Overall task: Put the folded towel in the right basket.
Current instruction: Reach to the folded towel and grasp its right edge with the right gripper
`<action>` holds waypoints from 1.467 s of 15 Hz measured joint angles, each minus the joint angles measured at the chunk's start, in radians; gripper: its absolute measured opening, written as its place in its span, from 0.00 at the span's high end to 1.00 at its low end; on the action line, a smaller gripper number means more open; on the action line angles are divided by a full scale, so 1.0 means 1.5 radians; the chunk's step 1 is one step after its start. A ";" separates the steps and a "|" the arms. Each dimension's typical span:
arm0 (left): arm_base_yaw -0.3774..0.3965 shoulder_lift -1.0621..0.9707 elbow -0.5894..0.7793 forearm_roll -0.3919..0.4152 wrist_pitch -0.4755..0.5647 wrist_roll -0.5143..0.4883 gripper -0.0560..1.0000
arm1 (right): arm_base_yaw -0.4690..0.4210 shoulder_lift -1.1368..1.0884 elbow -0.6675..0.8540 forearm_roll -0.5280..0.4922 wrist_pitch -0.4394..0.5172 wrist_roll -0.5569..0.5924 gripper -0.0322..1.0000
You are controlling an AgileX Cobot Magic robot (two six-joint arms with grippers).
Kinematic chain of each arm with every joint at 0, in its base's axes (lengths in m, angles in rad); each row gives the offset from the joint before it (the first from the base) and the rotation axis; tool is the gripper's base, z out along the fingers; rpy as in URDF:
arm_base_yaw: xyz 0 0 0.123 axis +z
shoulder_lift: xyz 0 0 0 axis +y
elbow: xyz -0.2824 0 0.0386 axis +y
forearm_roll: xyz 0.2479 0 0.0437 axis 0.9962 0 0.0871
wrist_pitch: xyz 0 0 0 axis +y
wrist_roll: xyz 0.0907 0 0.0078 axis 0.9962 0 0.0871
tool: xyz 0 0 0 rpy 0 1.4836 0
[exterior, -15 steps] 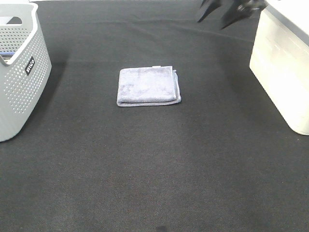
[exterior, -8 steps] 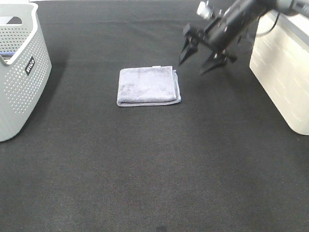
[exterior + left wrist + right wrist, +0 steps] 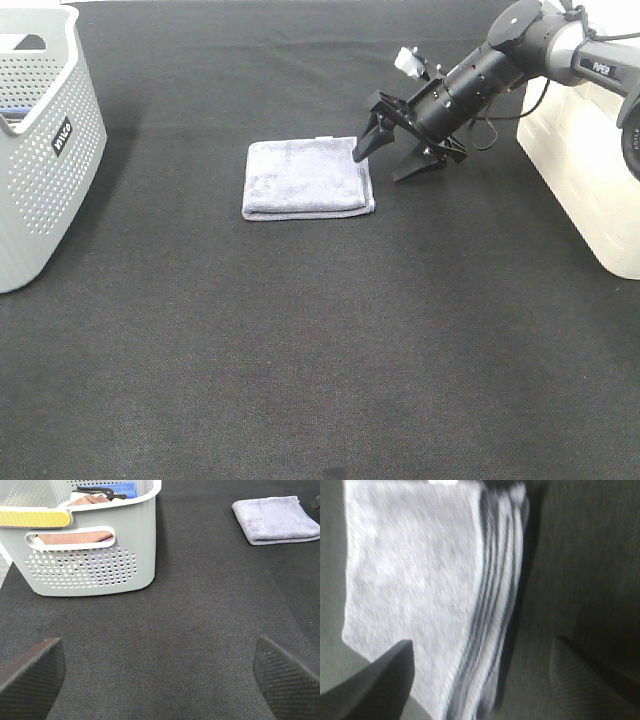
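Observation:
The folded grey-lavender towel (image 3: 307, 179) lies flat on the black table in the middle of the exterior view. It also shows in the left wrist view (image 3: 276, 519) and, close and blurred, in the right wrist view (image 3: 425, 580). My right gripper (image 3: 386, 166) is open, low at the towel's right edge, one finger above the towel's right end, the other past its edge. The right basket (image 3: 585, 160) is white and stands at the right edge. My left gripper (image 3: 160, 675) is open and empty, far from the towel; it is out of the exterior view.
A grey perforated basket (image 3: 45, 140) with cloths in it stands at the left edge, and it shows in the left wrist view (image 3: 90, 545). The black cloth table surface (image 3: 320, 350) spreads in front of the towel.
My right arm has come in from the far right corner, moving left and down to the towel's right edge. The towel has not moved.

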 joint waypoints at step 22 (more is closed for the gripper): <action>0.000 0.000 0.000 0.000 0.000 0.000 0.03 | 0.043 0.026 -0.006 0.081 -0.044 -0.057 0.90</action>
